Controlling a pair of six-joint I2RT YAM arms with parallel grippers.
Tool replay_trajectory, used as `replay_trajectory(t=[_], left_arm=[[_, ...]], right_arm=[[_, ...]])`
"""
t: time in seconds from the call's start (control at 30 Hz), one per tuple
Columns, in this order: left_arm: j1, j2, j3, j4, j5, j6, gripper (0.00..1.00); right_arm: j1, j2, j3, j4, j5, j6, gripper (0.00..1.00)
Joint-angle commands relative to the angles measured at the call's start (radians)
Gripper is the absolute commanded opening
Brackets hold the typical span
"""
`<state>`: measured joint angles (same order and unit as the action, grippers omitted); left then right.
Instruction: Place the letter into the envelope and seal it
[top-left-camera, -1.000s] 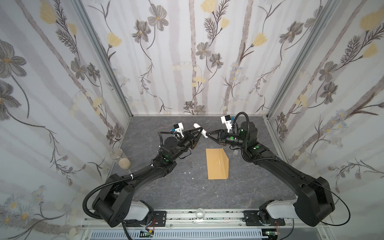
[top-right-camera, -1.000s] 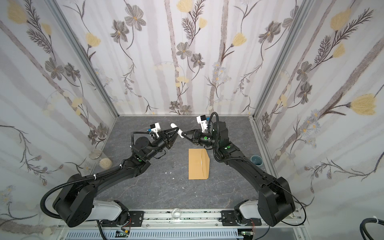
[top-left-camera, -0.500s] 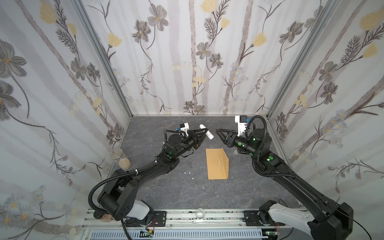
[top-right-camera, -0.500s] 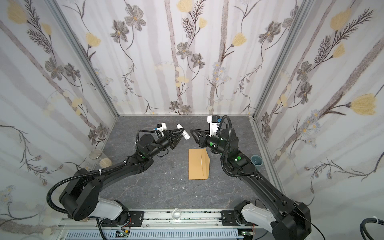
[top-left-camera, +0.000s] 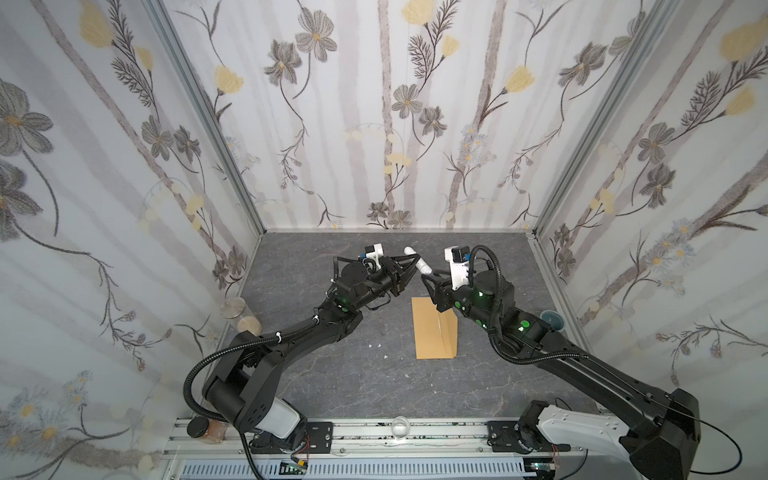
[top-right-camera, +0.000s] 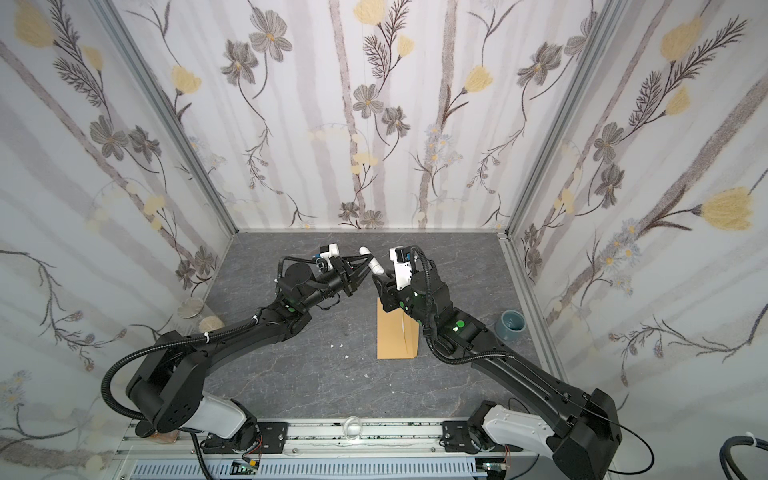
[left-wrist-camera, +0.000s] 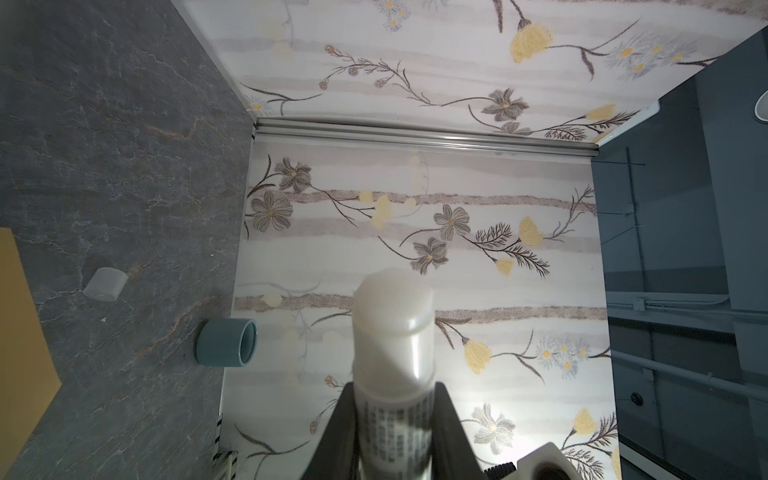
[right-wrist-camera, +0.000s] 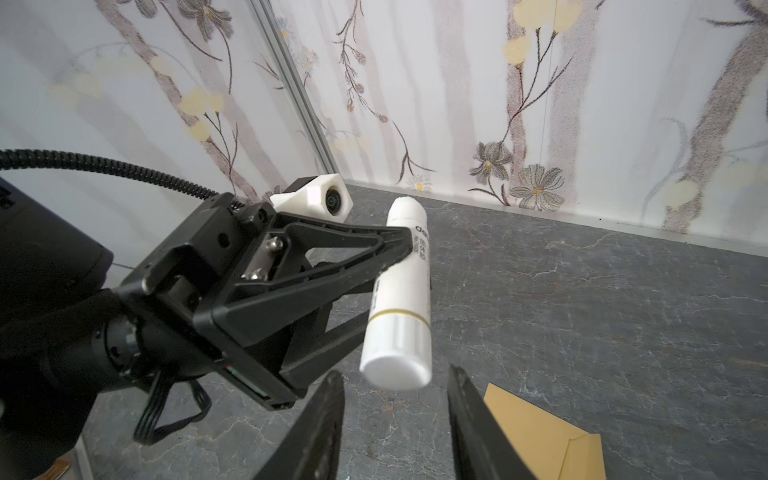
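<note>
Centrally, the glue stick (right-wrist-camera: 398, 291) is clamped by the left gripper (right-wrist-camera: 409, 255); the right gripper (right-wrist-camera: 395, 376) is held open, empty, beside its base. The envelope (top-left-camera: 432, 328) is laid flat at mid-frame in both top views.

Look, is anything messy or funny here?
Yes. Small white bits lie scattered on the gray table beside the envelope, like crumbs. The glue stick in the left gripper is uncapped; what looks like its cap sits loose on the table, apart from it.
</note>
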<state>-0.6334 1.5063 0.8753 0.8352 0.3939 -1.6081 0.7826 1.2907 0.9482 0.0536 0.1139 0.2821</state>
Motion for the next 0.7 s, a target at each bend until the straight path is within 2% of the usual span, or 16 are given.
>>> replay_trajectory(t=[0.0,0.67], left_arm=[[-0.003,0.006,0.017,0.03,0.022,-0.026,0.0],[-0.025,0.025,0.048,0.031,0.039,-0.044,0.0]], right_arm=[[0.006,0.023,0.025,0.031,0.043,-0.043,0.42],[0.006,0.088,0.062,0.081,0.07,-0.058,0.39]])
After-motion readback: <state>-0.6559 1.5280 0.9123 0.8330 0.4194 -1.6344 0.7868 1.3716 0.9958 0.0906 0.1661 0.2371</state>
